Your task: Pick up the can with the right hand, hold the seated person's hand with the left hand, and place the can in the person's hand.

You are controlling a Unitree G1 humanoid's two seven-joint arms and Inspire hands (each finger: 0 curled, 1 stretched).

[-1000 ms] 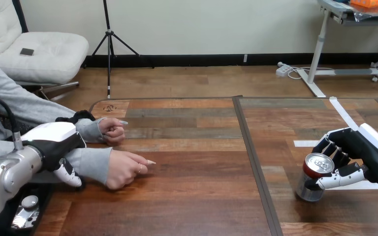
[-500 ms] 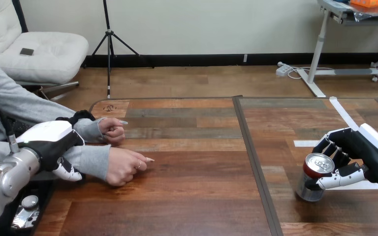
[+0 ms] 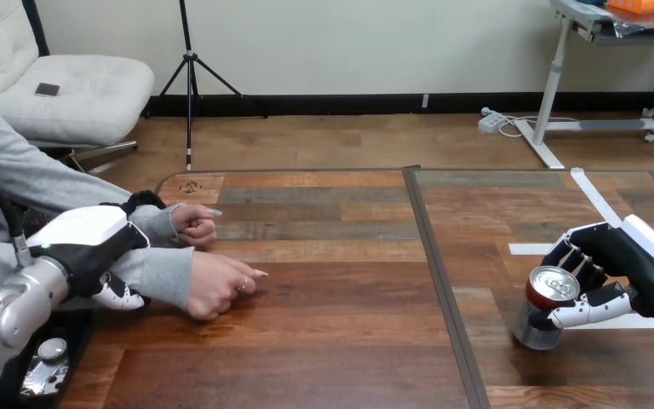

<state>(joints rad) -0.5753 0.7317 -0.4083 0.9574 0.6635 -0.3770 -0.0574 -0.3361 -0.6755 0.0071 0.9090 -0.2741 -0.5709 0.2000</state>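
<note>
Can [image 3: 550, 286] inside curled right hand [image 3: 623, 259]

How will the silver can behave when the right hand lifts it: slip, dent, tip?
Smooth-looking silver metal can with a red top likely slips unless the right hand, curled round it, grips firmly. Thin walls probably dent if squeezed. Tall and narrow, it may tip if nudged.

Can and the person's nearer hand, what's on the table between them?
Head view: only bare table and its dark seam lie between can and nearer hand.
</note>
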